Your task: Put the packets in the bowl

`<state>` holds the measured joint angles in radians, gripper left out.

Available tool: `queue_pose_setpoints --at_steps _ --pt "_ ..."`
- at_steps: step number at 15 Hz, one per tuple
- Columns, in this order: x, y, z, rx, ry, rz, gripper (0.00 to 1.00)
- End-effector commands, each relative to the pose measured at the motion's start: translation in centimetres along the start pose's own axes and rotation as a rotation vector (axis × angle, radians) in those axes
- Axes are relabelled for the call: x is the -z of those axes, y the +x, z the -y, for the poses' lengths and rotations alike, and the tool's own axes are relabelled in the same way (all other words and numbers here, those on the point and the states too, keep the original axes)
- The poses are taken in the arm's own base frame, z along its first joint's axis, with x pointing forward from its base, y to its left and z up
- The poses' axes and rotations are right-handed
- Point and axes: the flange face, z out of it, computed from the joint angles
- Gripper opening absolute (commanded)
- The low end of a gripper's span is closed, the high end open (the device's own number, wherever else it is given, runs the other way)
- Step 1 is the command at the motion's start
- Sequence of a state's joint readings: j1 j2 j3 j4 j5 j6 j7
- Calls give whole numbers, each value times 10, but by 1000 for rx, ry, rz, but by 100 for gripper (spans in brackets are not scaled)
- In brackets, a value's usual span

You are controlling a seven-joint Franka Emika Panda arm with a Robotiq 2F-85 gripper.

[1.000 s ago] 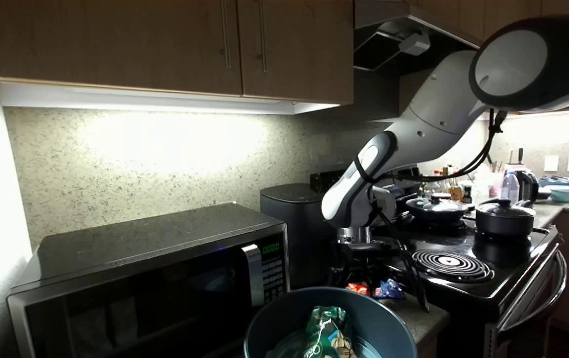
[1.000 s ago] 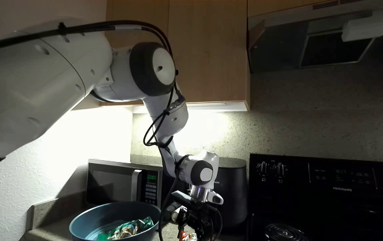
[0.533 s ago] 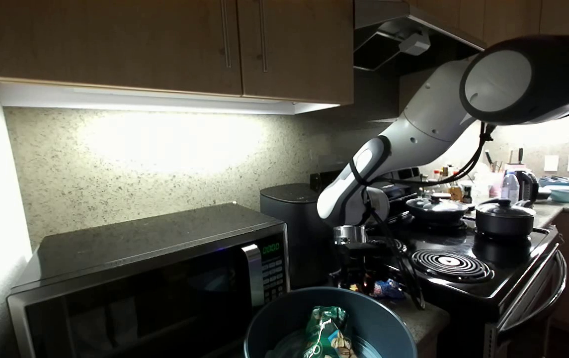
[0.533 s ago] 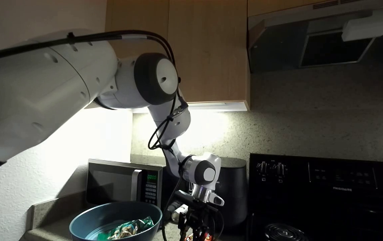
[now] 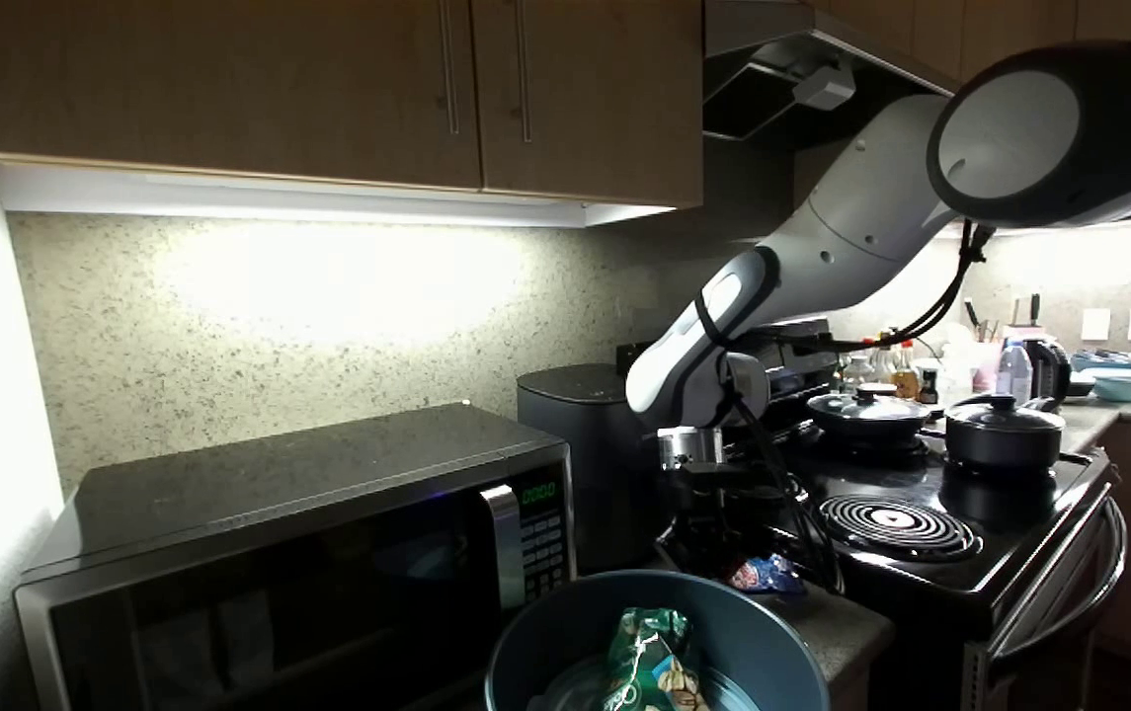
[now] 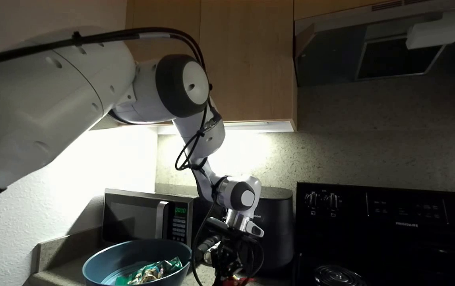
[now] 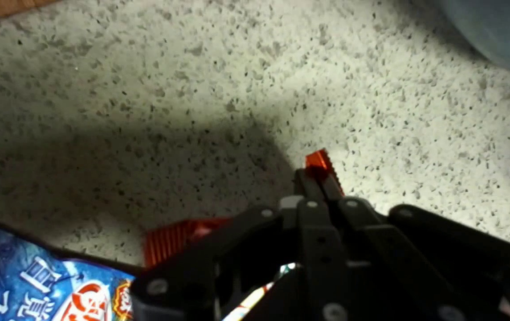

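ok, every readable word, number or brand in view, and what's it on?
"FRIGIDAIRE": stove.
"0000": microwave display, colon unclear.
"SORI": black appliance, tiny, start unclear.
"自覺": blue packet, likely reading; the rest is cut off or unclear.
Too small or blurred: script on green packet, microwave keypad, other stove markings, any print on bottles.
On red packet: nothing readable.
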<state>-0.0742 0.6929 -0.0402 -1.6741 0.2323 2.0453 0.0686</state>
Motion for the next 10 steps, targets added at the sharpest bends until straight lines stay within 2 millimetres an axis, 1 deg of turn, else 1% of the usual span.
queue_pose_setpoints --at_steps 1,2,6,10 --pt "23 -38 7 35 -9 -4 0" --pt "27 -46 3 34 -10 -10 0" --pt "44 -79 -1 33 -13 -51 0" --pt "66 -107 5 55 -76 -149 0"
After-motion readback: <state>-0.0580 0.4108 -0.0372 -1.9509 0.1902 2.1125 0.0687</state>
